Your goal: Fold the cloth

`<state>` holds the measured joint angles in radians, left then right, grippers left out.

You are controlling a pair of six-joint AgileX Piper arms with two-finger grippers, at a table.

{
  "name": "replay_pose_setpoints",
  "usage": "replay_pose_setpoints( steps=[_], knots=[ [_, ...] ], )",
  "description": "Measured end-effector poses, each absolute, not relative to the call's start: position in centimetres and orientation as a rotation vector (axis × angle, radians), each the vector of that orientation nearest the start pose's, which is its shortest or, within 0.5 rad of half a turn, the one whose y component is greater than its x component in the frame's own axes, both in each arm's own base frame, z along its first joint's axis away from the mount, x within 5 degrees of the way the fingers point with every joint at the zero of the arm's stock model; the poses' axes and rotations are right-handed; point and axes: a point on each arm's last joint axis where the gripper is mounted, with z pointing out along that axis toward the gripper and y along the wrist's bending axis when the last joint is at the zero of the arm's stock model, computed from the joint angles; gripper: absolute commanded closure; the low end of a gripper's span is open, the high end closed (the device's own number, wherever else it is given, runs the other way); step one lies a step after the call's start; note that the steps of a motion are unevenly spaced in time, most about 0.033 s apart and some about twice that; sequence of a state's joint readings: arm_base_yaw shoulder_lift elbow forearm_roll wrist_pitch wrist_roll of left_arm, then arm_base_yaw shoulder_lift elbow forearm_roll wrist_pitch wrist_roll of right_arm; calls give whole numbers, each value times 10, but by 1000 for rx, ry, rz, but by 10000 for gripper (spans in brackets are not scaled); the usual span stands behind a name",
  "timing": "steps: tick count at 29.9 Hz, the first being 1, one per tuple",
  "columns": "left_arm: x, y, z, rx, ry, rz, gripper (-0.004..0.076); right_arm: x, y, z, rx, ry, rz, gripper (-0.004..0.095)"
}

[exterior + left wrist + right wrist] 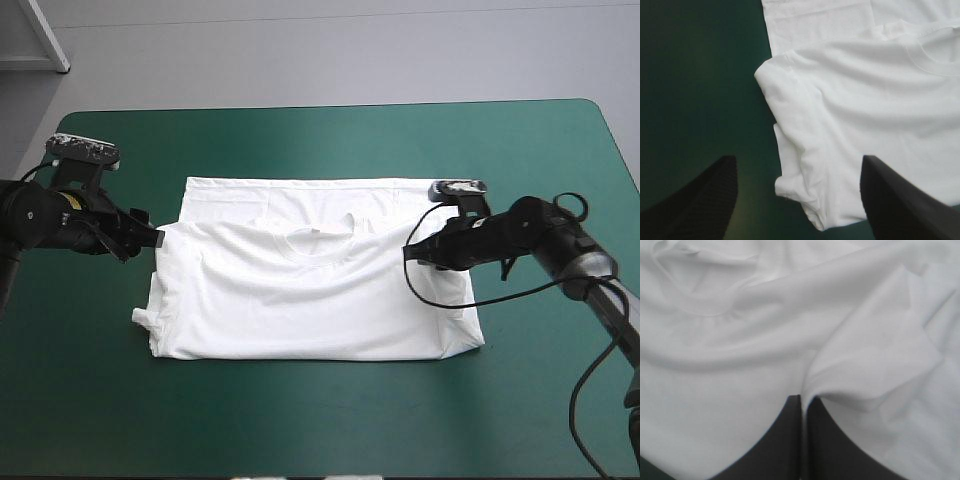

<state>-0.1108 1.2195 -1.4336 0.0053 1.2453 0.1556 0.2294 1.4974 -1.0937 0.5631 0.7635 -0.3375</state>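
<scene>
One crosswise fold looks complete on the white T-shirt (320,300), which lies at the middle of the teal-green worktop (300,420). Its upper layer, carrying the collar (320,234), rests on a lower layer that shows as a strip along the T-shirt's far edge.

The left gripper (150,238) stands at the T-shirt's left side with its black fingers (705,195) spread wide and nothing held. In the left wrist view the rounded edge of the sleeve (790,125) lies between them.

The right gripper (410,252) is over the T-shirt's right shoulder, just beside the collar. Its fingers are pressed together on a raised ridge of cloth (801,397), and the fabric puckers away from the pinch.

By these pictures the job appears roughly half done. The T-shirt is halved lengthwise-to-crosswise once, yet it spreads as wide as a flat garment, so the sides would seem to need bringing in before it counts as a tidy bundle.

Small flaws show too (none looks serious). A tuck of cloth sticks out at the T-shirt's near left corner, and the near right corner sits slightly rumpled. With one side gripped and the other not yet taken, the next fold looks to be only in preparation.
</scene>
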Motion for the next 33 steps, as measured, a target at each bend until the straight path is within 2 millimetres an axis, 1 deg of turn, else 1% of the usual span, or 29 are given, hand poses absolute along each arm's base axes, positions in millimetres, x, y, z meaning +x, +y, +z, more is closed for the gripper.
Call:
replay_pose_setpoints(
  steps=[1, 4, 6, 7, 8, 10, 12, 13, 15, 18, 21, 24, 26, 28, 30, 33],
  knots=[
    [224, -24, 423, 334, 2493, 25, 220, 293, 112, 276, -354, 2555, 614, 925],
    [224, -25, 423, 334, 2493, 18, 220, 295, 130, 263, -402, 2574, 623, 919],
    [224, -25, 423, 334, 2493, 18, 220, 298, 135, 253, -413, 2595, 621, 874],
    [224, -25, 423, 334, 2493, 18, 220, 300, 137, 248, -413, 2606, 620, 816],
    [224, -25, 423, 334, 2493, 18, 220, 302, 138, 243, -411, 2619, 619, 736],
    [224, -25, 423, 334, 2493, 18, 220, 305, 138, 237, -406, 2636, 616, 555],
    [224, -25, 423, 334, 2493, 18, 220, 305, 139, 235, -406, 2638, 614, 356],
    [224, -25, 423, 334, 2493, 18, 220, 306, 139, 236, -406, 2636, 614, 286],
    [224, -25, 423, 334, 2493, 18, 220, 307, 139, 238, -409, 2628, 613, 230],
    [224, -25, 423, 334, 2493, 18, 220, 309, 139, 251, -423, 2595, 601, 233],
    [224, -25, 423, 334, 2493, 18, 220, 307, 137, 277, -436, 2548, 573, 233],
    [224, -25, 423, 334, 2493, 18, 220, 300, 131, 308, -461, 2519, 524, 239],
    [224, -25, 423, 334, 2493, 18, 220, 292, 126, 327, -472, 2522, 488, 262],
    [224, -25, 423, 334, 2493, 18, 220, 282, 121, 339, -475, 2548, 453, 296],
    [224, -25, 423, 334, 2492, 18, 220, 270, 115, 347, -481, 2593, 419, 330],
    [223, -27, 424, 333, 2490, -12, 220, 252, 106, 352, -506, 2673, 367, 371]
  ],
)
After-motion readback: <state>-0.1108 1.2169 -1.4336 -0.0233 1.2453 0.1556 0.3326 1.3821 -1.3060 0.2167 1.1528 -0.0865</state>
